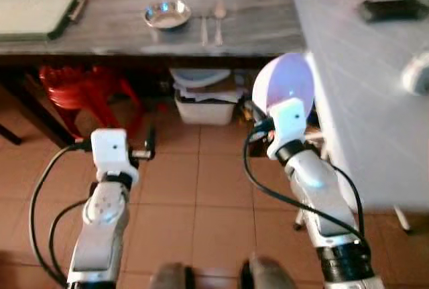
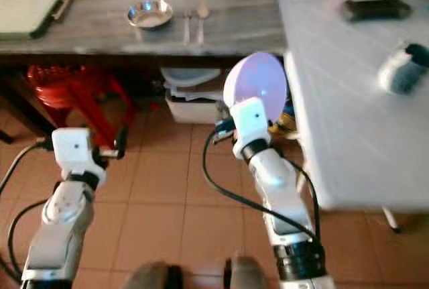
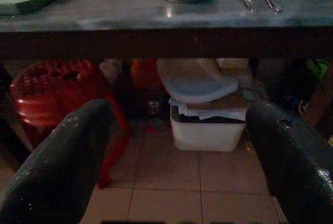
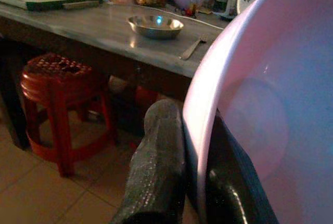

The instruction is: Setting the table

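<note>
The robot is standing in front of a grey bench [image 1: 134, 31] and is holding a pale bowl [image 1: 284, 82] in the right gripper [image 4: 182, 146]. The fingers [image 4: 158, 172] are closing on the rim of the bowl, one on each face, and the bowl is standing upright on its edge, above the floor, just beside the white table [image 1: 362, 101] at the robot's right. The left gripper [image 3: 177, 156] is hanging over the tiled floor [image 1: 201, 195] with its fingers wide apart and nothing between them.

The risk is probably in the grip. The fingers are pinching only the rim, so the bowl could be slipping or turning if the arm is moving fast, and then it would be falling on the hard tiles. The edge of the white table is very near the bowl, so a swing to the right could be knocking it. The bench edge is ahead and not in the way when the arm is rising.

On the bench a steel bowl [image 1: 166, 14] is sitting, and it is looking empty. A fork [image 1: 204, 29] and a spoon [image 1: 218, 22] are lying just beside it. Under the bench a white tub [image 1: 204, 109] is holding stacked lids or papers; what exactly is not clear. A red stool [image 1: 84, 91] is standing near it.
</note>
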`<state>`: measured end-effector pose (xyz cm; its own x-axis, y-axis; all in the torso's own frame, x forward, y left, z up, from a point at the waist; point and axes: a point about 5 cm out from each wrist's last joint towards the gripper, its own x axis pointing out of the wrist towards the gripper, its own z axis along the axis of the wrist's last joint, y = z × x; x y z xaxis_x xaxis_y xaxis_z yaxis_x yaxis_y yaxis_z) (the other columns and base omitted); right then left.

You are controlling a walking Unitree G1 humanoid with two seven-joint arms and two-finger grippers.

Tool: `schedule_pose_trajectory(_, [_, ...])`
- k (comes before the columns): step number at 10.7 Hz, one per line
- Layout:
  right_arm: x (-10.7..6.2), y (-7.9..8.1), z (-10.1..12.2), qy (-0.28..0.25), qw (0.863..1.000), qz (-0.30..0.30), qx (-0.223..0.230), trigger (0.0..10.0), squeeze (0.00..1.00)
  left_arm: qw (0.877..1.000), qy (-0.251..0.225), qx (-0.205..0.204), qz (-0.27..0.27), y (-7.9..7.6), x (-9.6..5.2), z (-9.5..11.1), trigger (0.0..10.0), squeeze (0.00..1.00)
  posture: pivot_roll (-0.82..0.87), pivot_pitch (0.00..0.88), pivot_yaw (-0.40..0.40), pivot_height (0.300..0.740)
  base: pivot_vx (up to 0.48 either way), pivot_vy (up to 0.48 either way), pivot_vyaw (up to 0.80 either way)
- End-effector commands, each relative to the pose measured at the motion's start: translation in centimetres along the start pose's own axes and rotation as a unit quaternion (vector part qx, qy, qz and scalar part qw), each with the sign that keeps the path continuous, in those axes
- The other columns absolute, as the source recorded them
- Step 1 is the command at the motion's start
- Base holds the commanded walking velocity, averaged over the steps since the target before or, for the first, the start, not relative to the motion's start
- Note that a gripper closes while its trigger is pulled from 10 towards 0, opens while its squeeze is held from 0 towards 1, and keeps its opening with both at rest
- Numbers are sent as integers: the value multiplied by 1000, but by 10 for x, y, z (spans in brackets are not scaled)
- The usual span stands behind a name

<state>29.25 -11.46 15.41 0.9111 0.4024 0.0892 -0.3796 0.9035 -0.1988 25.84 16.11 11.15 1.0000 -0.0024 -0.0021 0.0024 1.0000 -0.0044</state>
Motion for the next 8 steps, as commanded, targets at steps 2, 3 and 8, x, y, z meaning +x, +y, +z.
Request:
schedule_pose_trajectory(2, [-3, -3, 3, -6, 1000, -3, -1, 0, 0, 1000, -4, -7, -2, -4, 3, 1, 10000, 0, -8, 137, 57, 740, 461, 0, 0])
schedule_pose_trajectory(3, [-3, -1, 5, -9, 1000, 3, 0, 0, 0, 1000, -5, -10, -2, -5, 4, 1, 10000, 0, -11, 135, 58, 740, 424, 0, 0])
schedule_pose_trajectory(8, [4, -1, 11, -25, 1000, 10, -10, 10000, 0, 1000, -19, -5, -1, -6, 7, 8, 10000, 0, -6, 131, 61, 740, 399, 264, 0])
